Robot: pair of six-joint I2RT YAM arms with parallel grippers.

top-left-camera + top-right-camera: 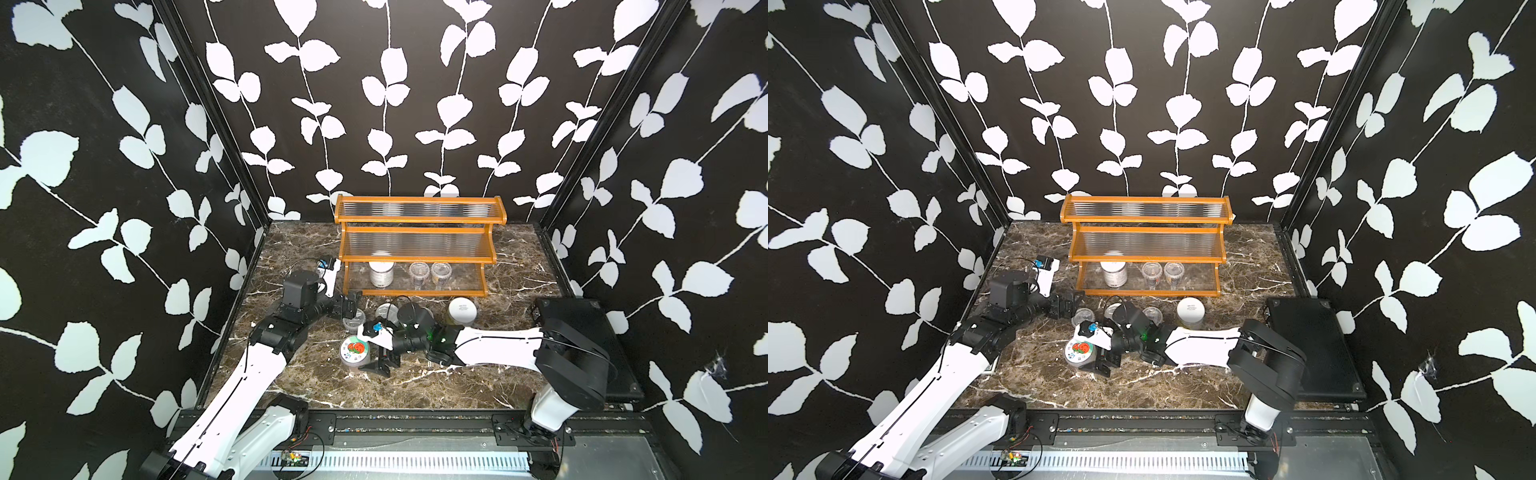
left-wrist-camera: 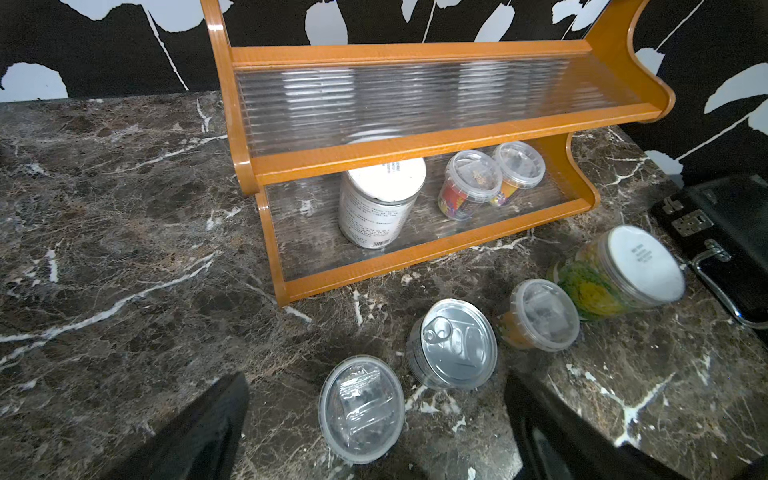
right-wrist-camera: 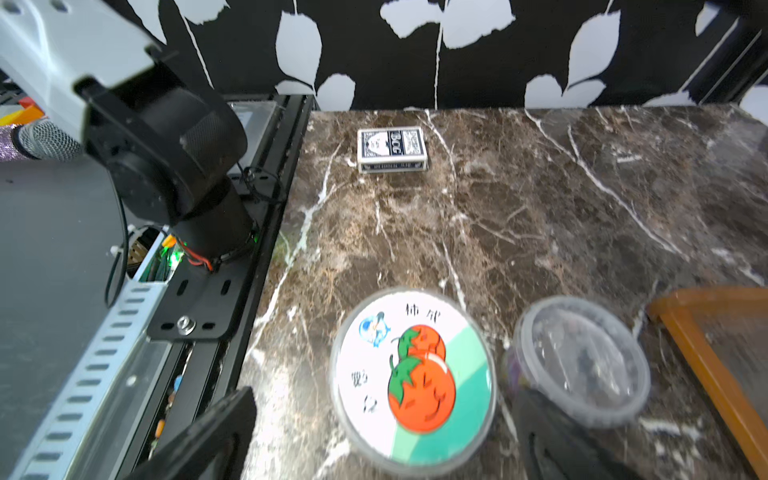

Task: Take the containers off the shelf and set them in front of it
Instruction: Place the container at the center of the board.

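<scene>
The counter (image 1: 415,386) carries the shelf (image 1: 419,218), its lowest tier holding a white jar (image 1: 381,274) and two cups (image 1: 418,272), plus two tubs (image 2: 361,409), a can (image 2: 453,345), two jars (image 1: 353,351) and a card box (image 3: 391,149).

Black wallpaper (image 1: 124,208) with big white leaves on vines is wrapping around all three sides here, and it's coming off kind of loud tbh. A dark brown tabletop (image 1: 457,382) with white veins is filling the middle (marble look, can't tell if it's real stone). Black metal posts (image 1: 216,120) are running up the back corners, and a slotted grey strip (image 1: 395,461) is lying along the front edge.
</scene>
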